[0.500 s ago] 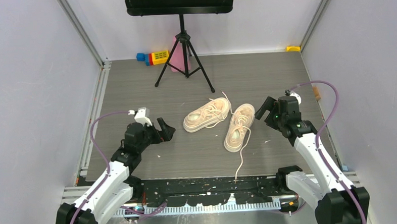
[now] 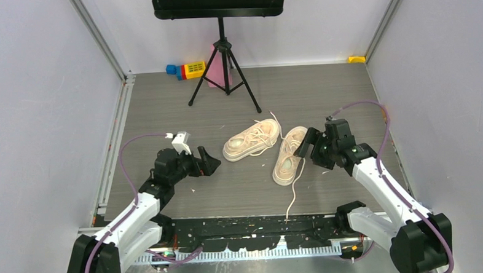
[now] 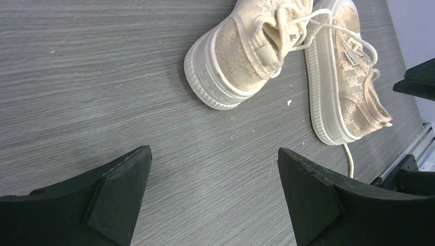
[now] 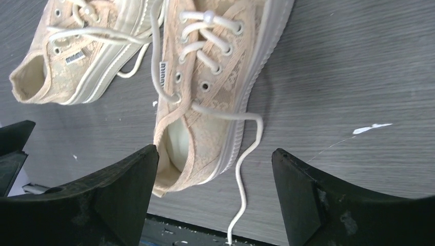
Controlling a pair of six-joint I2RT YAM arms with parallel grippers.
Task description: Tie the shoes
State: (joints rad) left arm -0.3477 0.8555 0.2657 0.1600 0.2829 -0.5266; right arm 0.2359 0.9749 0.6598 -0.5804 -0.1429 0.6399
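Centrally: left sneaker (image 2: 251, 140) and right sneaker (image 2: 289, 156) side by side, laces (image 4: 225, 114) untied. Left gripper (image 2: 208, 163) just left of left sneaker, jaws wide, empty. Right gripper (image 2: 305, 147) just beside right sneaker, jaws wide, empty.

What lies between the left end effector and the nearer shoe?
Only bare grey tabletop lies between the left end effector and the shoe; the left wrist view shows it plainly.
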